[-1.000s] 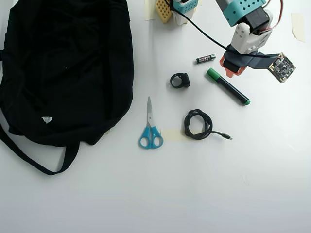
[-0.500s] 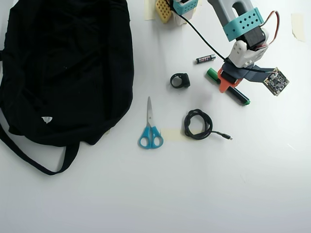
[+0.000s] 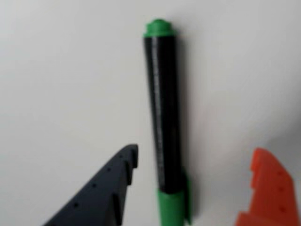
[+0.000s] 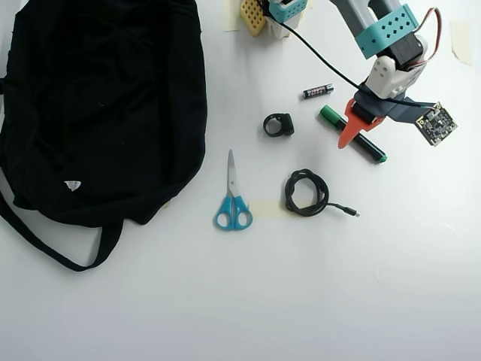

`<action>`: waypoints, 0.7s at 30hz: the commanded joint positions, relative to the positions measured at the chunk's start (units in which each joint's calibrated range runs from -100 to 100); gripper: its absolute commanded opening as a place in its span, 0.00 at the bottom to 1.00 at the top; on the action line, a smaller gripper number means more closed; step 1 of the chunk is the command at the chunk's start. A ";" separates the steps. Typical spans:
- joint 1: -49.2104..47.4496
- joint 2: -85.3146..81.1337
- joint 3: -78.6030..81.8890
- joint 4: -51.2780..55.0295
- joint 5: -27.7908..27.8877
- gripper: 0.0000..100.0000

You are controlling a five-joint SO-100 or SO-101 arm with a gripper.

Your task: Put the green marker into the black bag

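Since half a second ago the arm has swung slightly back toward the top right of the overhead view, and the orange finger now points down across the green marker (image 4: 352,134) rather than sitting squarely over it. The fingers (image 3: 188,188) are spread apart and grasp nothing: in the wrist view the dark finger lies just left of the barrel and the orange finger stands well off to its right, with the green cap between them at the bottom edge.

The marker lies flat on the white counter (image 4: 338,286), untouched as far as can be seen, its small green end farthest from the fingers. The black bag (image 4: 98,105) is far off on the opposite side of the fingers' reach, past a black ring (image 4: 279,124) and the scissors (image 4: 233,197); a small battery (image 4: 318,91) lies near the cap.

To do the pick well, I judge the fingers should shift so the barrel sits midway in the gap, come down until the tips almost meet the counter, and close on the barrel above the cap, across its width.
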State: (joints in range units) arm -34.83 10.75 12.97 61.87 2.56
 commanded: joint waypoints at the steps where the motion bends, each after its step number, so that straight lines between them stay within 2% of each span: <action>1: -1.60 -0.38 -1.65 0.23 -1.99 0.33; 10: -1.52 -0.38 2.57 0.83 -2.09 0.38; 21: -1.45 -0.21 3.56 -0.20 -2.04 0.38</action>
State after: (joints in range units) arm -36.81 10.92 16.82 62.39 0.46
